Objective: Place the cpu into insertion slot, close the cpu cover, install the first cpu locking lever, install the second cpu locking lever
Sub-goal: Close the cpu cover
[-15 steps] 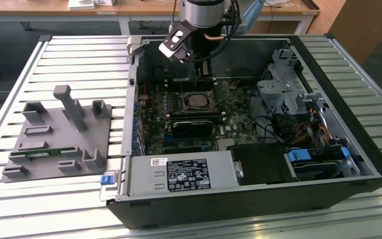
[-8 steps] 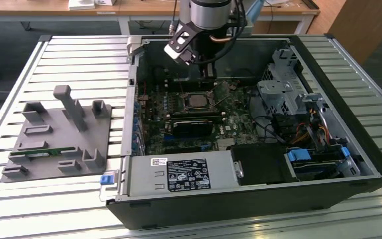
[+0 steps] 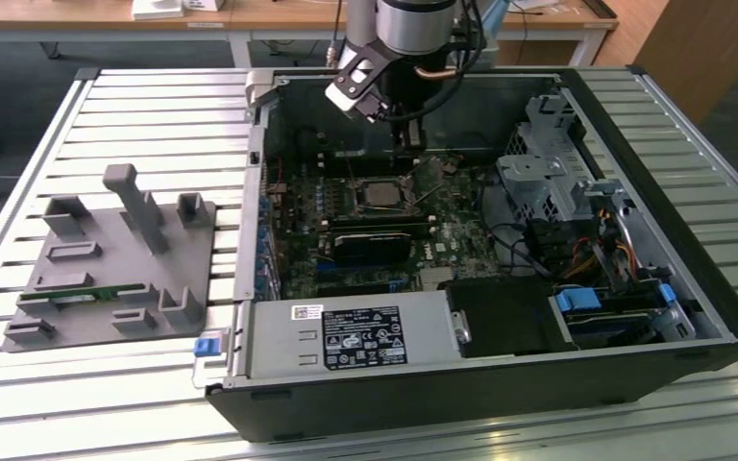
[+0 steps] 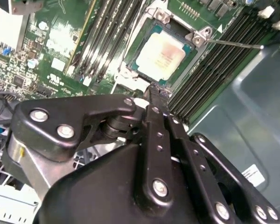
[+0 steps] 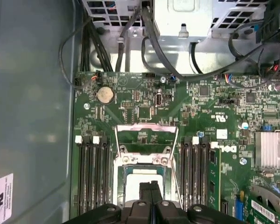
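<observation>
Black 2-finger gripper point(image 4: 151, 93), fingers pressed together and empty, hangs at the socket edge. Silvery-tan square cpu point(image 4: 162, 55) lies seated in the silver-rimmed insertion slot point(image 4: 127, 70) on the green circuit board point(image 5: 130, 93). Thin silver window-frame cpu cover point(image 5: 147, 127) stands swung open beside the slot.

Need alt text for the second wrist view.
The cpu, silvery-tan, sits in the insertion slot on the green board, with long black memory slots on either side. The black gripper, shut, has its tips close to the slot's edge.
</observation>
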Available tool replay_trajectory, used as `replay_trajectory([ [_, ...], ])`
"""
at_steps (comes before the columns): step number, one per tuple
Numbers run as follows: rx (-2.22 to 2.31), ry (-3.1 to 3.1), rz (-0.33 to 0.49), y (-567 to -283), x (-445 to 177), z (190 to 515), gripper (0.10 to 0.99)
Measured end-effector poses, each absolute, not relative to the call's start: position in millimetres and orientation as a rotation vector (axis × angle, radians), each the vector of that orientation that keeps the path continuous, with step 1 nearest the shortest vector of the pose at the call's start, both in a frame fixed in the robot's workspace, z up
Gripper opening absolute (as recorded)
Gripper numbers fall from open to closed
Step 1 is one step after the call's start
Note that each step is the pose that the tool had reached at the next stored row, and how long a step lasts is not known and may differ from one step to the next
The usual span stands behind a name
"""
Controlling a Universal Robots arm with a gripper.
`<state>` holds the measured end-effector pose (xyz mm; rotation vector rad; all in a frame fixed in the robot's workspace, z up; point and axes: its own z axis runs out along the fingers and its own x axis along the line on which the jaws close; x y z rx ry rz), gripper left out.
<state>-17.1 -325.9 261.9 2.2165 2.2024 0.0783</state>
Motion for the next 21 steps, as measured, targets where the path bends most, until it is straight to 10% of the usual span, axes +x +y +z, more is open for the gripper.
replay_trajectory([
  [21, 2.220, 2.206, 0.071, -325.8, 25.1, 261.6, 0.106],
])
